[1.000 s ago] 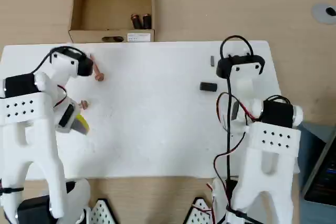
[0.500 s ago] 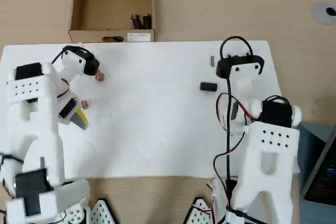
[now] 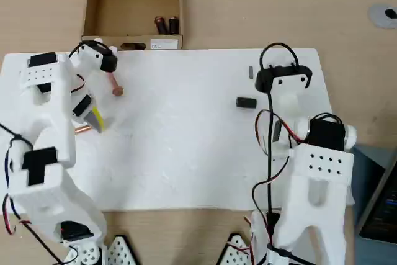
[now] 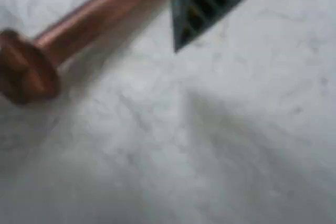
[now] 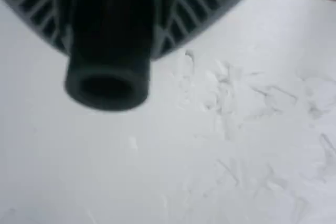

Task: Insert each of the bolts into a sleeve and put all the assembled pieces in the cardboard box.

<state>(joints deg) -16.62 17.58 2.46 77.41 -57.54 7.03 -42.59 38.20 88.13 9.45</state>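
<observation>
On the mat point(image 3: 186, 153) two bolts point(image 3: 115, 85) are left unsleeved at upper left, two pieces point(image 3: 166, 25) boxed, a sleeve point(image 5: 107, 72) clamped by the right gripper point(image 5: 113, 3), the left gripper point(image 3: 92, 123) of unclear opening.

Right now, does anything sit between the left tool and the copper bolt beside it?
Nothing visible does. The copper bolt lies on the bare white board right next to the left tool, with no other object between them.

Dark sleeve point(image 5: 110, 56) pinched in right gripper point(image 5: 113, 30), bore toward camera; scuffed white board point(image 5: 236, 145) beneath.
</observation>
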